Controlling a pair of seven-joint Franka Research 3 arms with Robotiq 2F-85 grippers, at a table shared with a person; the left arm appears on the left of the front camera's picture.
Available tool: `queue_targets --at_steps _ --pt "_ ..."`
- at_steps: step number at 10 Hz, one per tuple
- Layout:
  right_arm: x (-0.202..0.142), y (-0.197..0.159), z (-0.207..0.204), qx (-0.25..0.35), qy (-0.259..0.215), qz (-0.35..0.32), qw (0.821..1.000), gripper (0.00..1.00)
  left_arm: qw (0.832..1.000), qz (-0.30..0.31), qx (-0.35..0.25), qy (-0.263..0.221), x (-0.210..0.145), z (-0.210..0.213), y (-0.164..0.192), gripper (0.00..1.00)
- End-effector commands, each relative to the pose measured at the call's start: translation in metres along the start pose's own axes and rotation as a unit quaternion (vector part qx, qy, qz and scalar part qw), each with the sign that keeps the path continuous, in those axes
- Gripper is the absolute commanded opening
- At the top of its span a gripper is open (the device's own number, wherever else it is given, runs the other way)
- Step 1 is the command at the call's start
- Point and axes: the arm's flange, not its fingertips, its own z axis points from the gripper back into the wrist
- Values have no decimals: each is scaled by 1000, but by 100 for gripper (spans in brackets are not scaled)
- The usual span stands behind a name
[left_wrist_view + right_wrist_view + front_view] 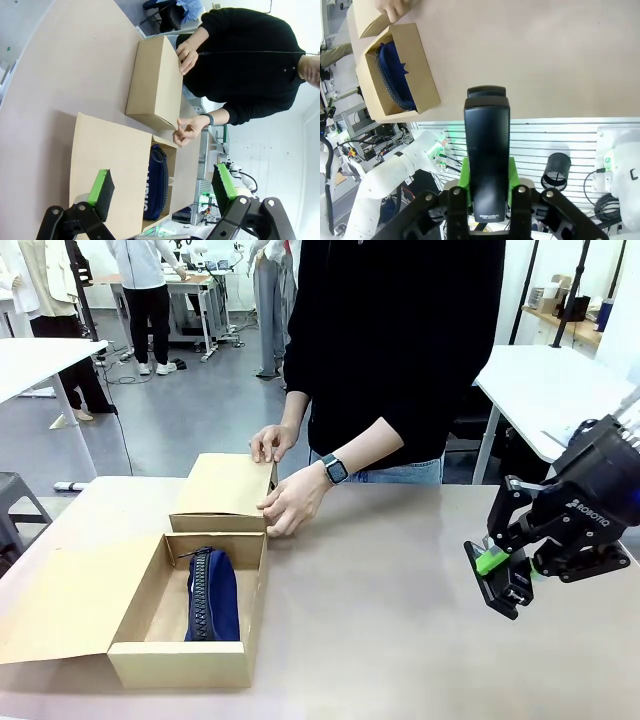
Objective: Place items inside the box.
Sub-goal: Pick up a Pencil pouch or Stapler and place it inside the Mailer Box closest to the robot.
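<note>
So the right gripper (505, 580) has its jaws clamped on a black stapler (487, 145) and hangs over the bare table (400, 570), well apart from the open box (180, 660) on the robot's left. That box already has a navy pouch (212, 595) lying in it, toward the right wall. The step in hand looks like carrying the stapler across and setting it inside. To do that well, the arm probably wants to stay high enough that the stapler's long nose clears the box wall, then come down over the free strip of floor left of the pouch and let go low instead of dropping it. One thing to watch is the person's hands (292, 502): they rest on the closed box (225, 485) just behind, right by the open box's far corner, so a near-side approach seems safer. As for the views, the front one gives the gap between gripper and box, but the held thing reads there as a dark lump. The right wrist view makes it plain: the stapler sticks straight out between the green pads (465, 172), with the box off in the top corner. The left wrist view shows the left gripper (163, 189) with its pads (100, 182) wide apart and nothing between them, looking down at the box's open flap (100, 150), plus white lettering on the pouch that the front view doesn't catch.
</note>
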Motion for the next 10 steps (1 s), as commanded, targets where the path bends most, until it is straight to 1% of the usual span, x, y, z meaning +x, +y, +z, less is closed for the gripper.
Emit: queue_targets --at_steps 1,3,4,6,7,10 --pt "4 0 1 2 2 11 1000 32 1000 -9 -13 -4 -2 -1 1 100" --pt "0 0 0 0 0 0 1000 32 1000 -9 -13 -4 -2 -1 1 100" --pt "3 9 -2 -2 12 20 1000 32 1000 -9 -13 -4 -2 -1 1 100" --pt "7 26 -3 -10 8 38 999 32 1000 -9 -13 -4 -2 -1 1 100" --pt "10 34 -5 -17 13 47 999 32 1000 -9 -13 -4 -2 -1 1 100" --pt "15 47 -11 -26 22 55 998 32 1000 -9 -13 -4 -2 -1 1 100"
